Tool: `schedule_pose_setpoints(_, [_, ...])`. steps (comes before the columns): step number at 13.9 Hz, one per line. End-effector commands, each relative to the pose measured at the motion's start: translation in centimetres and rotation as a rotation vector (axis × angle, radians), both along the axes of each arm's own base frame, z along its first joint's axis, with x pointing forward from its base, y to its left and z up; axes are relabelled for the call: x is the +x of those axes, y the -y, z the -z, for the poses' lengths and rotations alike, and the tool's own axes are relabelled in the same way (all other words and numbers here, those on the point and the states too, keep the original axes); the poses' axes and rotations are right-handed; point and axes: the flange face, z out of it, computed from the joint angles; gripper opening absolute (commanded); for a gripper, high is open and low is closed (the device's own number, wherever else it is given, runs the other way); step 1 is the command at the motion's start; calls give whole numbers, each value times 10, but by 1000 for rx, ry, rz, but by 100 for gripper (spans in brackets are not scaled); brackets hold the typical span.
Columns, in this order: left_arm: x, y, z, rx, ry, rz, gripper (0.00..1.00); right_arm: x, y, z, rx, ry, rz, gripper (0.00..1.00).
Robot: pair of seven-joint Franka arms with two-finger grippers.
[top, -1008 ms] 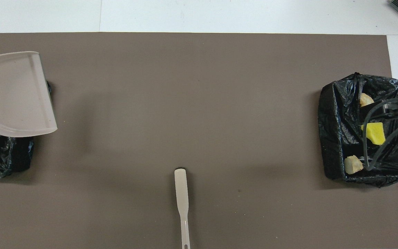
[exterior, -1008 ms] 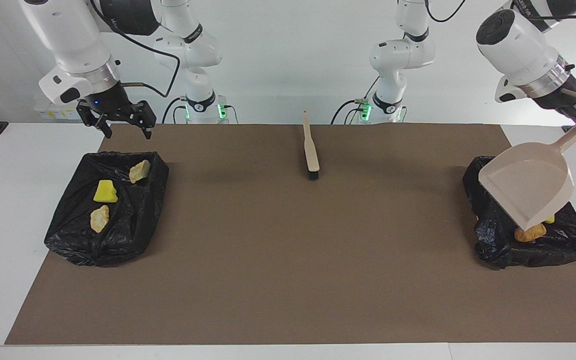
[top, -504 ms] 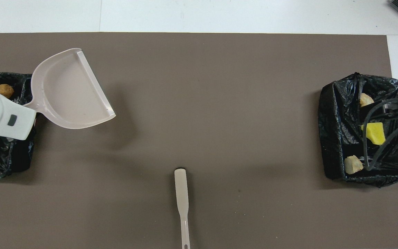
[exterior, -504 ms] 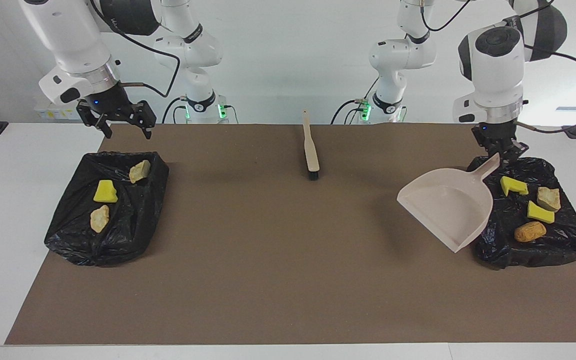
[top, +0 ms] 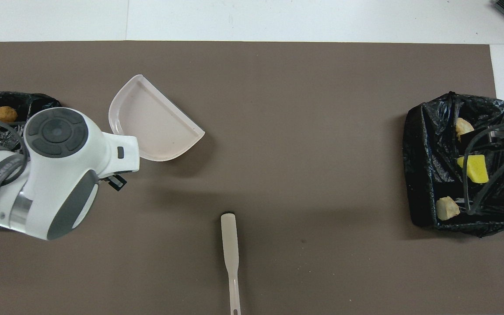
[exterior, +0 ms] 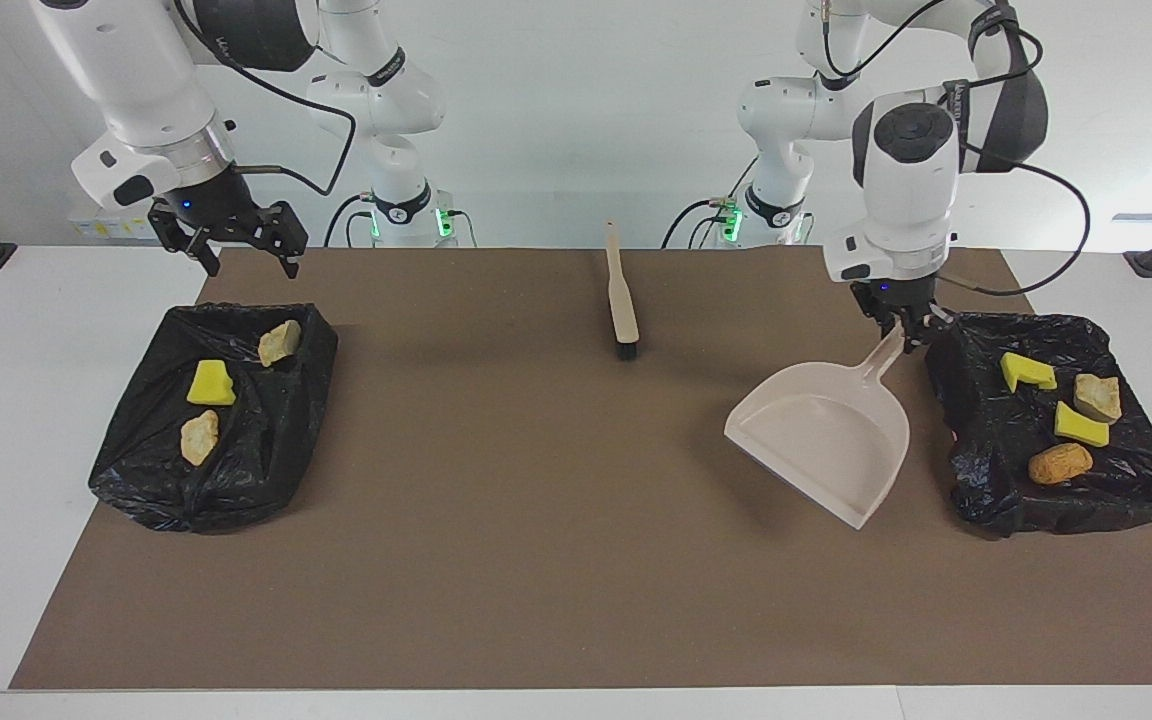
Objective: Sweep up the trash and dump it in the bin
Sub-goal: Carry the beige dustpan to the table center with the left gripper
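On the brown mat (exterior: pixel 536 560) covering the white table (exterior: pixel 26 420), a black bag-lined bin (exterior: pixel 976 480) sits at the left arm's edge, holding four trash scraps (exterior: pixel 1061 463). A second black bag-lined bin (exterior: pixel 266 440) sits at the right arm's edge with three scraps (exterior: pixel 209 384). The beige long-handled brush (exterior: pixel 622 305) lies midway, by the robots' edge. The beige plastic dustpan (exterior: pixel 826 440) is just beside the first bin, toward the mat's middle.

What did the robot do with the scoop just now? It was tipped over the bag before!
The left gripper, shut on the dustpan handle, swung it off the bin bag at the left arm's end and out over the mat toward the middle, levelling it. Four trash pieces now show in that bag. The right gripper waits open over the mat's edge; the brush and the other bag stayed put.
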Motion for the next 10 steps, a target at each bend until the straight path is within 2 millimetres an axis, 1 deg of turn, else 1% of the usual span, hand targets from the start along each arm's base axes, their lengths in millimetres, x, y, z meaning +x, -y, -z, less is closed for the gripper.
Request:
schedule_pose_setpoints(1, [1,38,21,-82,29,-147,0,-6,-2,-1,19,2,15,100])
schedule_pose_setpoints(3, [-3,75,33,-142,27,-243,0,-6,-2,-1,19,2,15,100])
schedule_pose_setpoints(5, [1,100,47,-182,27,-336,0,-6,-3,-1,19,2,13,100])
schedule_pose_setpoints(7, [8,122,44,-261,2,-403,0,-6,-2,-1,19,2,15,100])
schedule_pose_setpoints(9, [11,146,43,-274,15,-476,0,-6,-3,-1,19,2,13,100])
schedule_pose_setpoints(10, [9,167,45,-278,18,-496,0,-6,-3,-1,19,2,13,100])
